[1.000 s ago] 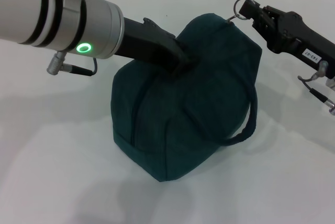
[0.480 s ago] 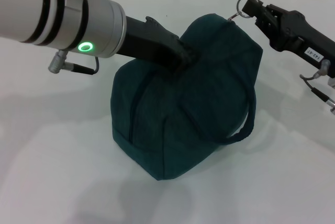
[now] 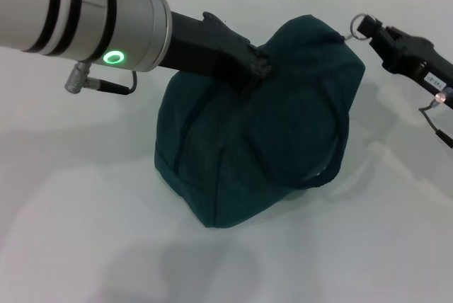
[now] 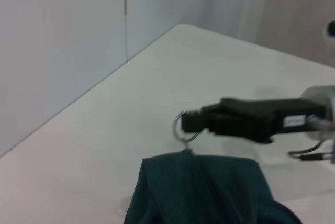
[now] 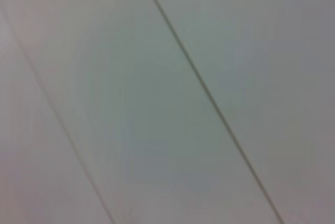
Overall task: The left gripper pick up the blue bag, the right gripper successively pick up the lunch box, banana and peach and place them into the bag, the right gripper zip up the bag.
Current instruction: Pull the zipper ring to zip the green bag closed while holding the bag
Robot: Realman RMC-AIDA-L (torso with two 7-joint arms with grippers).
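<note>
Teal-blue fabric fills the middle of the head view: the blue bag (image 3: 262, 133) stands upright on the white table (image 3: 85, 197), bulging and closed along its top, with one padded loop handle (image 3: 333, 158) hanging down the side that faces the right arm. The left gripper (image 3: 256, 73) comes in from the left arm's side and presses into the top of the bag, its dark fingertips buried in the cloth near the crown, clamped on a fold of the bag or a handle there; which of the two cannot be told. A green ring light (image 3: 113, 56) glows on the pale arm segment behind it. At the bag's upper corner on the right arm's side, the right gripper (image 3: 374, 32) has its tips pinched onto the ring zipper pull (image 3: 361, 25), which sticks out just past that corner of the bag. The left wrist view shows the same thing from the other side: the metal ring (image 4: 183, 127) sits just above the top edge of the bag (image 4: 204, 187), held at the tip of the black right gripper (image 4: 196, 122), whose body stretches away across the table. The right wrist view shows only a pale flat surface crossed by thin seams.
</note>
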